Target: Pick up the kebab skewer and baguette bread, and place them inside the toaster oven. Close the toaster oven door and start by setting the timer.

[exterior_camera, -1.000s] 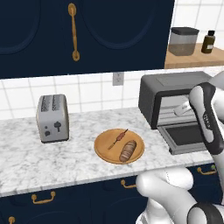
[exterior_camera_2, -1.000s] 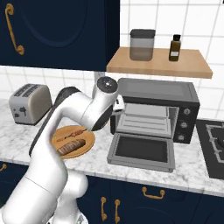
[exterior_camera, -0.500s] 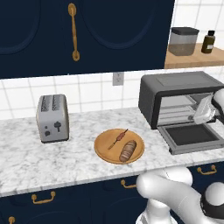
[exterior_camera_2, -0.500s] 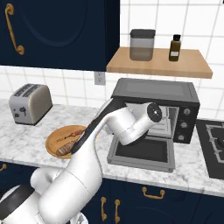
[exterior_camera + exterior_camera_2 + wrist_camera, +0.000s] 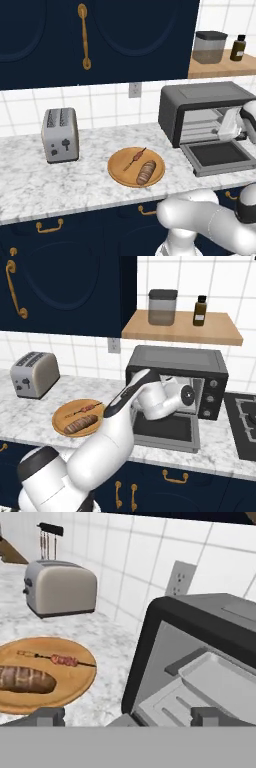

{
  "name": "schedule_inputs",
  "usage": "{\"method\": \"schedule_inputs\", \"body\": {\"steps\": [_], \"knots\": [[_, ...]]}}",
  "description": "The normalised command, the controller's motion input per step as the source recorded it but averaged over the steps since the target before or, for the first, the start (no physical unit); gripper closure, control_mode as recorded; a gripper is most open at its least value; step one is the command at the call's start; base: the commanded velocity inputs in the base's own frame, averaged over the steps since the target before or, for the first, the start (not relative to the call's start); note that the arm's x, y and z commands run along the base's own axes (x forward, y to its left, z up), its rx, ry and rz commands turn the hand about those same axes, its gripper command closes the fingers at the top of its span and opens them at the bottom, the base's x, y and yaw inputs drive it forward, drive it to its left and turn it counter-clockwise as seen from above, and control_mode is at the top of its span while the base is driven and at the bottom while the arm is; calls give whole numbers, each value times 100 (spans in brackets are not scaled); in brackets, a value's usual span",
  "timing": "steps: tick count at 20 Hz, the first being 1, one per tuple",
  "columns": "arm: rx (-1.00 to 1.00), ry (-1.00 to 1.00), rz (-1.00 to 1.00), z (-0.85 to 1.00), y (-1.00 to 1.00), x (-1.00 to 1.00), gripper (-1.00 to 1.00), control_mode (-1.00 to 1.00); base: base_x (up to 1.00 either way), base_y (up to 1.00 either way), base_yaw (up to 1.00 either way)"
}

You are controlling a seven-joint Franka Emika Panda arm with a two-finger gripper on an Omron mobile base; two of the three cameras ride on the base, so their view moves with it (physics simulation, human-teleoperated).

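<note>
The gripper (image 5: 125, 716) is wide open and holds nothing. Its fingers (image 5: 46, 716) sit low in front of the open toaster oven (image 5: 200, 657). Off to one side of the fingers, the kebab skewer (image 5: 57, 659) and the baguette bread (image 5: 24, 679) lie side by side on a round wooden plate (image 5: 75, 687).

Base views flank counter (image 5: 30, 185); hand view close – toaster oven (image 5: 200, 662).
</note>
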Motion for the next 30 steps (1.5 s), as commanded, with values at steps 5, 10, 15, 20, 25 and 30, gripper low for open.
{"method": "schedule_inputs", "body": {"steps": [5,10,15,20,25,30], "knots": [[4,-10,-2,-34,-26,60,-100,-100,0,0,0],[4,-7,0,-17,-43,56,-100,-100,0,0,0],[1,-9,0,-22,-38,40,-100,-100,0,0,0],[0,-8,0,-20,-28,41,-100,-100,0,0,0],[0,-5,0,-20,-4,52,-100,-100,0,0,0],[0,-1,-1,-17,0,57,-100,-100,0,0,0]]}}
